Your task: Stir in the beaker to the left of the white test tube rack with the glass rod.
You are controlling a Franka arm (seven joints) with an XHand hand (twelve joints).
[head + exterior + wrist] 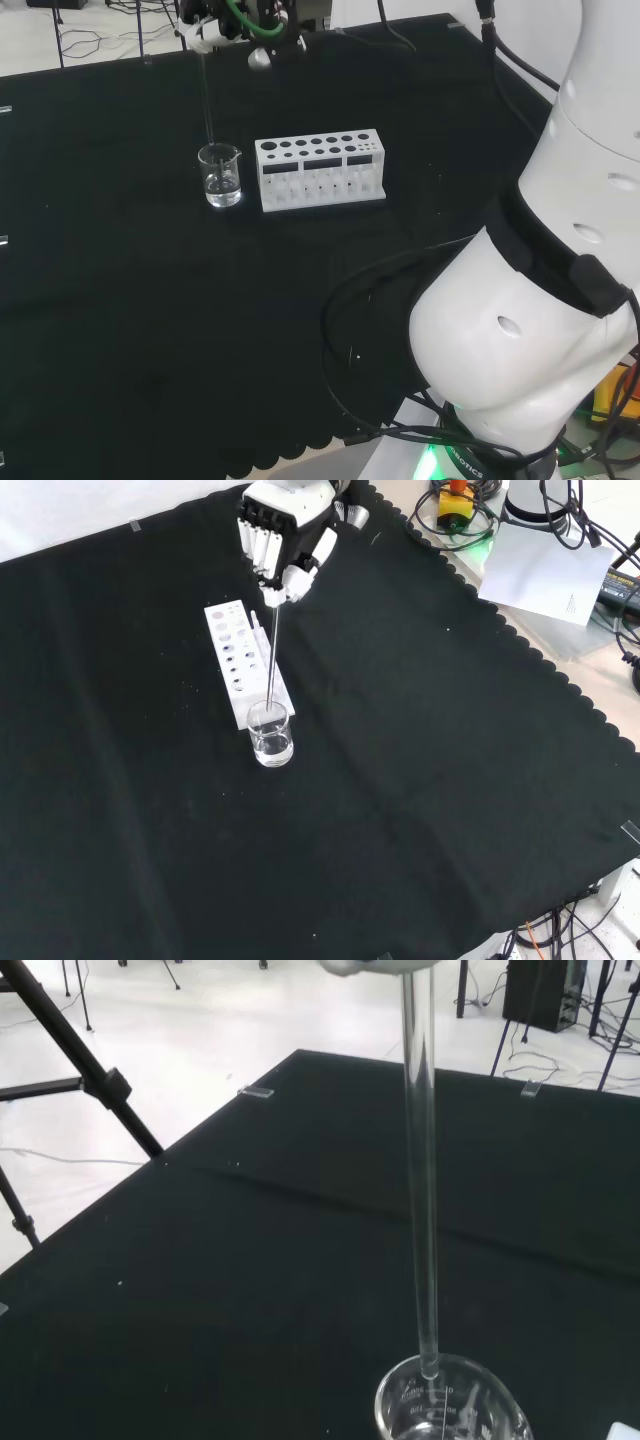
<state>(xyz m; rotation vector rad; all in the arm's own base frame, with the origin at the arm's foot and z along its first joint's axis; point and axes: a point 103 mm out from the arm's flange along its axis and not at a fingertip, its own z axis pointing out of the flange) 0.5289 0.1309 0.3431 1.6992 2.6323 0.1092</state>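
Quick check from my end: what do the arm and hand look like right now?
The arm is glossy white, with rounded links, a black band at one joint and black cables trailing near its base. The hand is black and white, with white fingers over a dark frame.

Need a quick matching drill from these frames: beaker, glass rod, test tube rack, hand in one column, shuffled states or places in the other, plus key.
Things:
1. beaker
2. glass rod
3. test tube rack
4. hand

States or places:
A. white, with rows of round holes on top
B. curled round the top of the rod, above the bench
C. clear, with a little clear liquid, standing just left of the rack in the head view
D. thin, near upright, lower end inside the beaker

Pairs: 1-C, 2-D, 3-A, 4-B
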